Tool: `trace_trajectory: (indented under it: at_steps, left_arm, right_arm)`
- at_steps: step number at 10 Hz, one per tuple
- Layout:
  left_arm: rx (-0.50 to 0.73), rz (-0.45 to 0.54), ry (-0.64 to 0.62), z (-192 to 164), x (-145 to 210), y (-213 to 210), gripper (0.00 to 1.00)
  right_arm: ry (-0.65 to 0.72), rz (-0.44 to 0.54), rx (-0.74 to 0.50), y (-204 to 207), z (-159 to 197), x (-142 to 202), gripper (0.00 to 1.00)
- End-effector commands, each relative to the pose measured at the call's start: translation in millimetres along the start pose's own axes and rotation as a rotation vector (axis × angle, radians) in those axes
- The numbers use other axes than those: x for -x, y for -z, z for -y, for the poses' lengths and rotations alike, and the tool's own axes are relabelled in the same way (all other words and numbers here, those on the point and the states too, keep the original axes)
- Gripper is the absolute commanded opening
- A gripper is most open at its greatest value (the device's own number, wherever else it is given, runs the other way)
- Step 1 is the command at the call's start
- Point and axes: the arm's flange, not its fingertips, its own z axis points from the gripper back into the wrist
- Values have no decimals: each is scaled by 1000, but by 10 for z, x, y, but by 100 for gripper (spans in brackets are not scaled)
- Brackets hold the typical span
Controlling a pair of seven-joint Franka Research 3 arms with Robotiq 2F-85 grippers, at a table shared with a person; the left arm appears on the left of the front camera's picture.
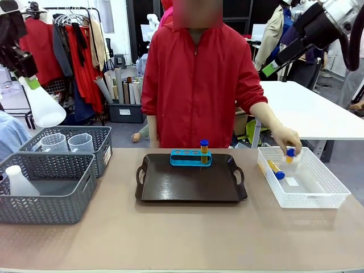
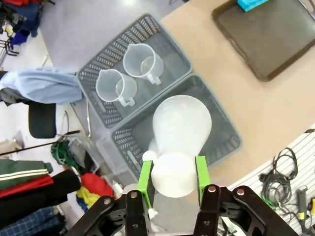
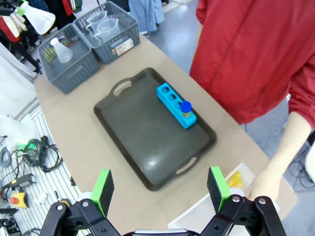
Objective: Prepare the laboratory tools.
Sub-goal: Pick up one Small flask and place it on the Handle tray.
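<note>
My left gripper (image 2: 172, 173) is shut on the neck of a translucent white conical flask (image 2: 181, 129), held high above the grey baskets at the table's left (image 1: 43, 103). My right gripper (image 3: 161, 189) is open and empty, high over the near right of the table. On the dark tray (image 1: 190, 187) stands the blue tube rack (image 1: 190, 158) with one orange, blue-capped tube (image 1: 204, 150) in its right end hole. The person's hand (image 1: 287, 139) holds another tube (image 1: 290, 154) over the white mesh bin (image 1: 318, 196), where a third tube (image 1: 276, 169) lies.
The front grey basket (image 1: 51, 202) holds a second flask (image 1: 20, 182). The basket behind it (image 1: 102, 136) holds two clear handled beakers (image 1: 55, 142) (image 1: 81, 142). The person in red stands at the far edge. Bare tabletop lies in front of the tray.
</note>
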Motion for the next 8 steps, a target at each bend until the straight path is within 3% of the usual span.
trace_trajectory:
  at_steps: [1, 4, 6, 8]
  left_arm:
    - [0, 1, 0, -1, -1, -5, 0]
    - [33, 36, 94, 174, -223, -452, 0]
    - [24, 7, 139, 327, -386, -776, 0]
    - [40, 74, 232, 494, -612, -994, 0]
  right_arm:
    - [3, 8, -5, -5, -12, 4, 100]
    - [3, 8, -5, -5, -12, 4, 100]
    - [3, 8, -5, -5, -12, 4, 100]
    - [3, 8, -5, -5, -12, 4, 100]
